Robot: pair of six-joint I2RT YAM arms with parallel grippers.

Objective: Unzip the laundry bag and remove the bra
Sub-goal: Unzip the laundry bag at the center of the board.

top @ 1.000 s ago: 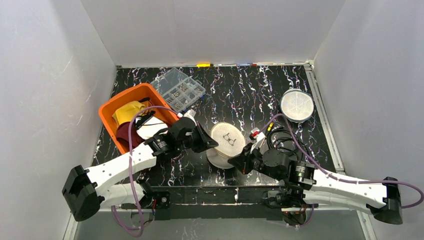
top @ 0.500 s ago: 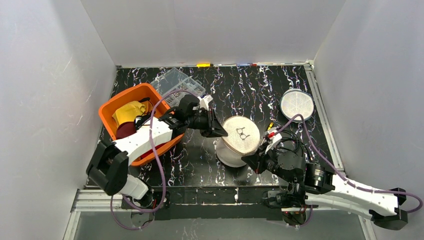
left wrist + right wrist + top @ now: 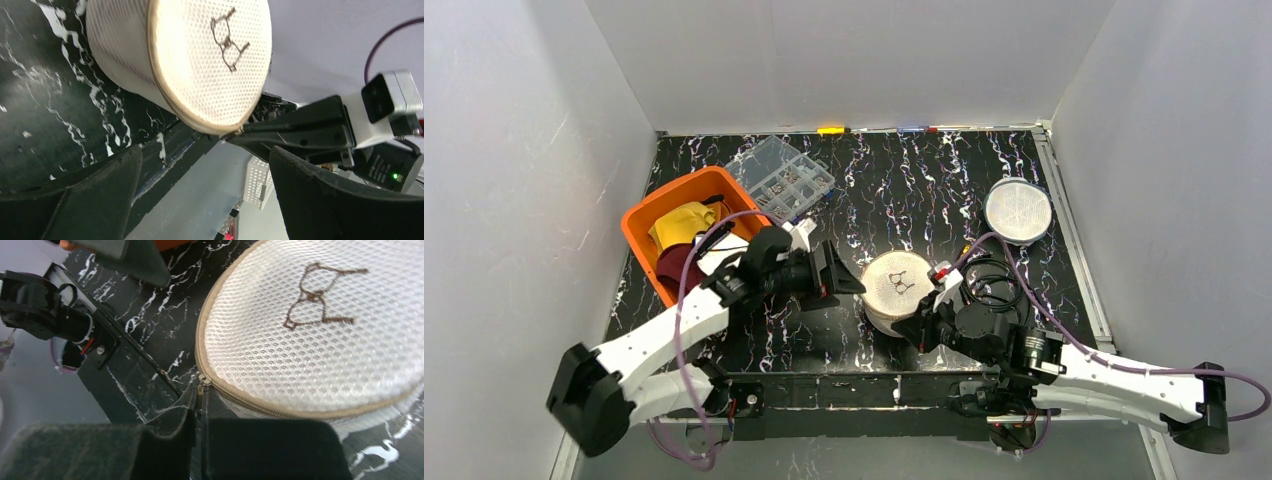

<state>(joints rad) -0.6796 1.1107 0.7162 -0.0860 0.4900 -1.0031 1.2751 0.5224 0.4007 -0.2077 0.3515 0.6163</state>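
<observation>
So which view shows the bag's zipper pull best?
Right wrist view: the zipper pull is close and sharp, pinched in the right pincer. In the top view the laundry bag shows, but the pull is too small. The left wrist view shows the pincer at the bag's rim, the pull unclear.

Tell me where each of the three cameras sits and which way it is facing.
Top external: above and behind the arm bases, looking down on the table; left arm and right arm both show.
Left wrist: on the left arm, facing the laundry bag; its own open jaws fill the bottom corners.
Right wrist: low beside the bag, facing its zipper pull; its own jaws are shut on it.
Shared: both wrist views show the bag's bra emblem.
</observation>
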